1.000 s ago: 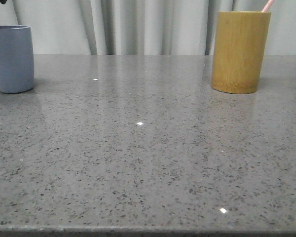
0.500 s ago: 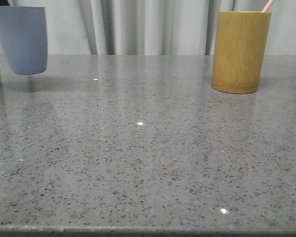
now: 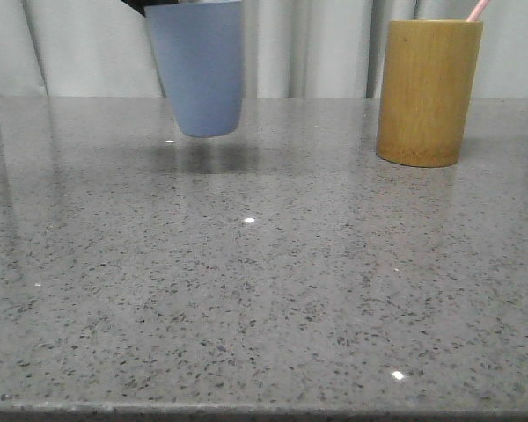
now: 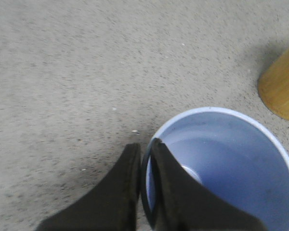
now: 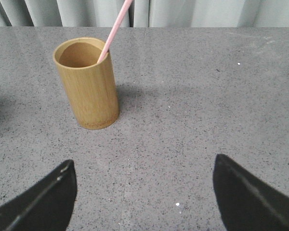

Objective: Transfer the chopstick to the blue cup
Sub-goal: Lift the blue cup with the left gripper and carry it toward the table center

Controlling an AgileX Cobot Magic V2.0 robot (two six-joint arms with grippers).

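Jaws of our left gripper (image 4: 145, 159) pinch blue cup (image 3: 195, 69) rim, cup lifted off tabletop (image 3: 264, 281). Our right gripper (image 5: 144, 192) spread wide. Chopstick (image 5: 114, 30) leans in bamboo holder (image 5: 88, 82).

The blue cup (image 3: 195, 67) hangs upright above the table, its rim pinched between the left jaws. The pink chopstick (image 5: 114, 30) leans far ahead of the right jaws.

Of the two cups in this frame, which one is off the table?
The blue cup: it hangs above its shadow, its rim pinched by the left gripper. The bamboo holder stands on the table, holding the chopstick.
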